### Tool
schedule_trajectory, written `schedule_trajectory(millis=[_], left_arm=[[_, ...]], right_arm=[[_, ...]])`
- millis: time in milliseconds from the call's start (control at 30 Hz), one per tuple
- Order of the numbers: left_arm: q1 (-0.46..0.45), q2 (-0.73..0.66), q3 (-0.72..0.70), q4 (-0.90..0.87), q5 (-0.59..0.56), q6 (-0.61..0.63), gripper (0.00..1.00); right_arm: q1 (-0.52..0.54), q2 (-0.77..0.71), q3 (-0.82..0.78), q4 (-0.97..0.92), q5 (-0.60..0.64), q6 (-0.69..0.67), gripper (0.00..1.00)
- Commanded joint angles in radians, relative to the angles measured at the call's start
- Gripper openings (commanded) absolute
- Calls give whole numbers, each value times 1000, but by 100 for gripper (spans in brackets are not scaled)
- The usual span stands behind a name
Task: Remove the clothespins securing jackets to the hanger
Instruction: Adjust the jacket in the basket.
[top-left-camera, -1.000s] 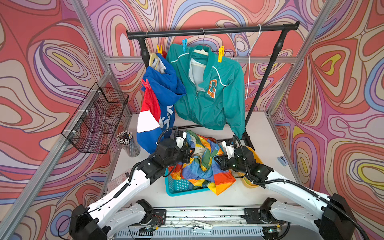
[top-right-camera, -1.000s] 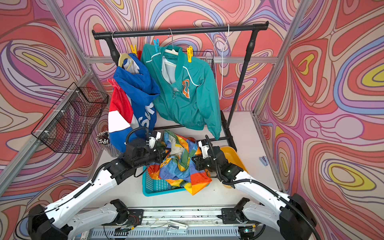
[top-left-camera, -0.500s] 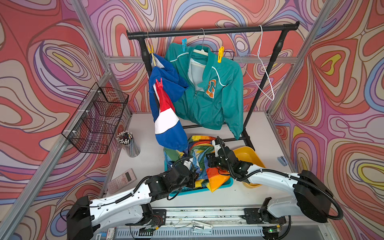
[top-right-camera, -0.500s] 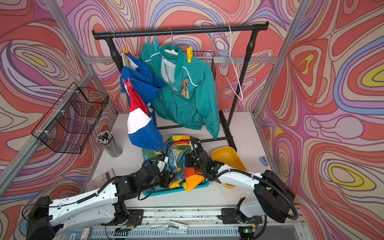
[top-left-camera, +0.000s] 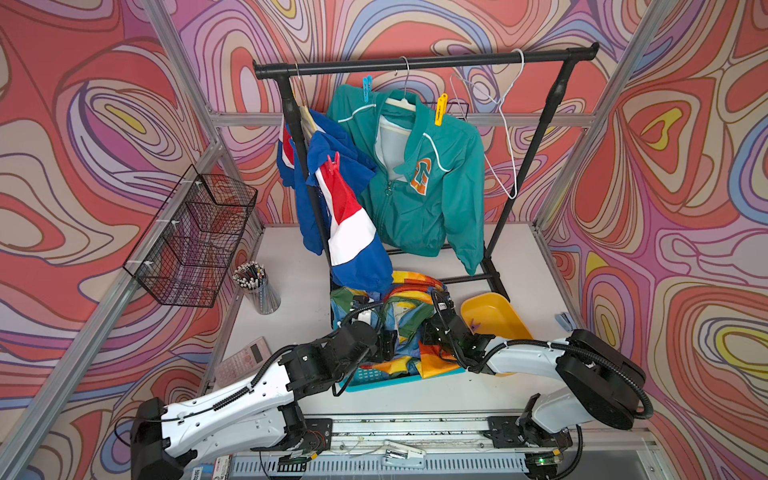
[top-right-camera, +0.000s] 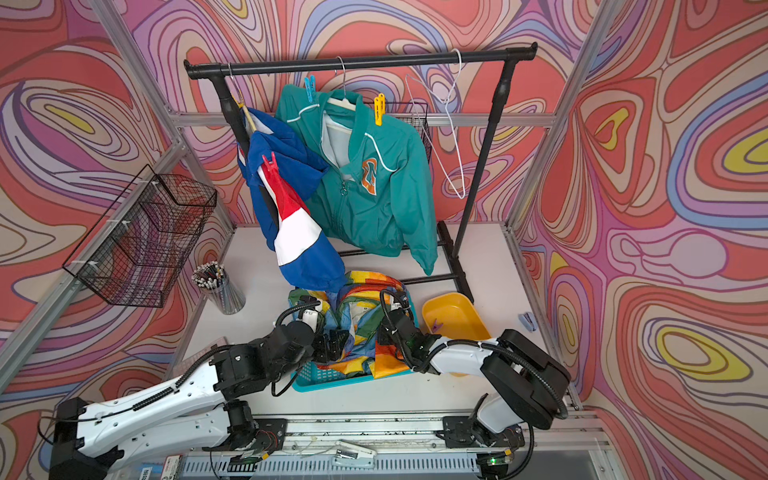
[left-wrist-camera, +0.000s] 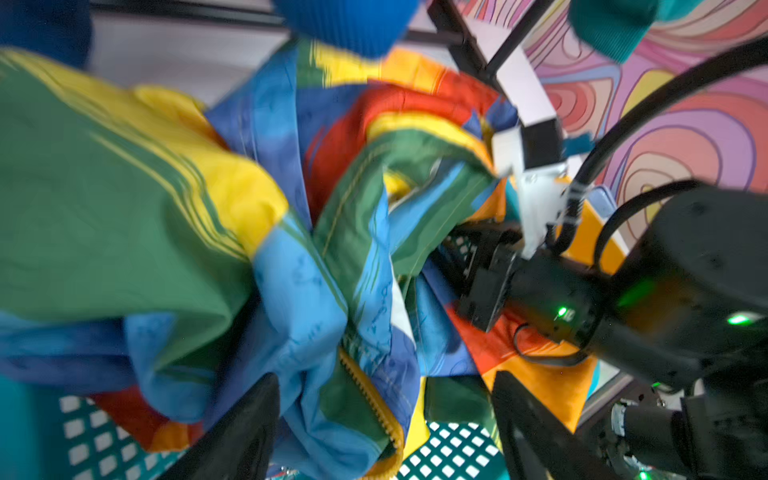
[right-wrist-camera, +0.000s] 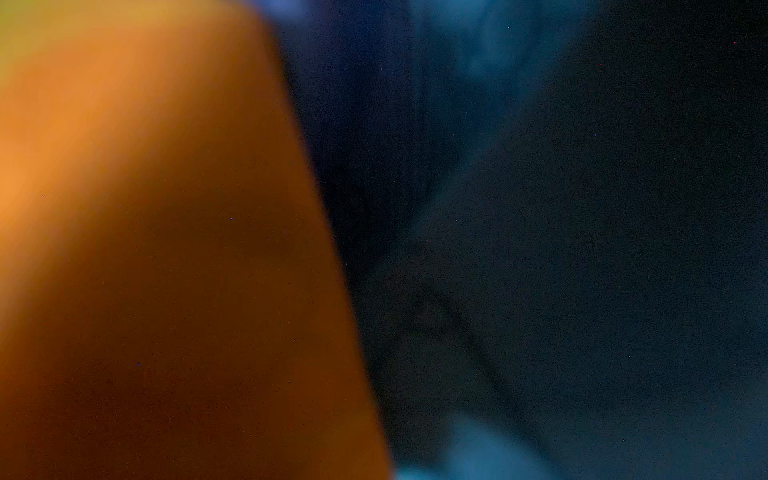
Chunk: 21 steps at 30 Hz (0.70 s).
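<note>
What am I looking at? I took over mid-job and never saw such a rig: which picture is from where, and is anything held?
Two robot arms, the left arm and the right arm, work at a table. The two wide pictures come from one twin-lens camera overhead; the two close-ups come from a camera on each wrist. At the back stands a clothes rack with a teal jacket, pinned by a blue clothespin and a yellow clothespin, and a blue jacket bearing a red clothespin. A rainbow jacket lies in a teal basket; nearby sit a yellow tray and a pencil cup. The left jaws stand open at the rainbow cloth, holding nothing. The right jaws are shut, buried in that cloth; its wrist view is only blur, whether they pinch it I cannot tell.
</note>
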<state>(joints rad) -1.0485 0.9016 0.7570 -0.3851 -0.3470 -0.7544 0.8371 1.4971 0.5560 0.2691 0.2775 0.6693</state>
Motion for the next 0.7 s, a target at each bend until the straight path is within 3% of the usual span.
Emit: schedule_trajectory(millis=[0, 67, 167, 367, 467, 533, 667], left_arm=[[-1, -19, 54, -109, -142, 111, 91], [25, -7, 82, -131, -158, 148, 93], [140, 37, 131, -185, -96, 166, 95], [299, 97, 126, -118, -5, 239, 97], [368, 146, 117, -48, 142, 268, 96], [388, 201, 134, -44, 201, 263, 89], [388, 261, 127, 5, 391, 216, 59]], right_arm=[[23, -13, -1, -6, 58, 17, 0], [36, -28, 1, -19, 87, 15, 0], [42, -31, -6, -22, 113, 16, 0], [46, -37, -25, -7, 103, 25, 0], [45, -41, -23, -4, 96, 14, 0], [46, -40, -14, -15, 94, 2, 0], [45, -52, -2, -47, 106, -1, 0]])
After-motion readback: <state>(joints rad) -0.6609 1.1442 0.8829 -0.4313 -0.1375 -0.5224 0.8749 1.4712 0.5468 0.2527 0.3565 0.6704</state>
